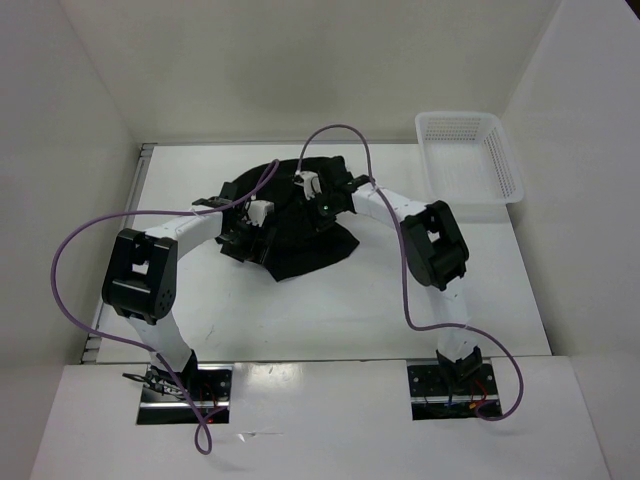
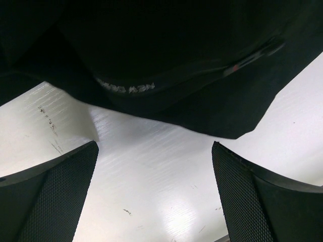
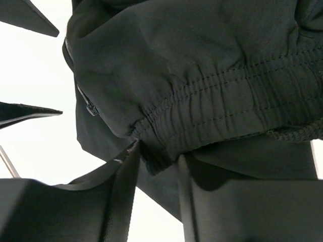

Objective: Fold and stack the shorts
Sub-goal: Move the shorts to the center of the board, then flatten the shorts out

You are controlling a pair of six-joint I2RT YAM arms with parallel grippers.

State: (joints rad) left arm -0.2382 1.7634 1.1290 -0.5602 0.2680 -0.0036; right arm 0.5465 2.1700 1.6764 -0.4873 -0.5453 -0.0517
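Observation:
The black shorts (image 1: 310, 250) lie bunched in a heap at the table's middle. My right gripper (image 1: 322, 207) is over the heap's far part. In the right wrist view it (image 3: 159, 156) is closing on the gathered elastic waistband of the shorts (image 3: 202, 75), with a fold of cloth between the fingers. My left gripper (image 1: 245, 238) is at the heap's left edge. In the left wrist view it (image 2: 154, 151) is open wide and empty over bare table, and the shorts' edge (image 2: 166, 50), with small white lettering, lies just ahead of the fingertips.
A white plastic mesh basket (image 1: 498, 160) stands at the back right of the white table (image 1: 300, 320). White walls close in the table on the left, back and right. Purple cables loop over both arms.

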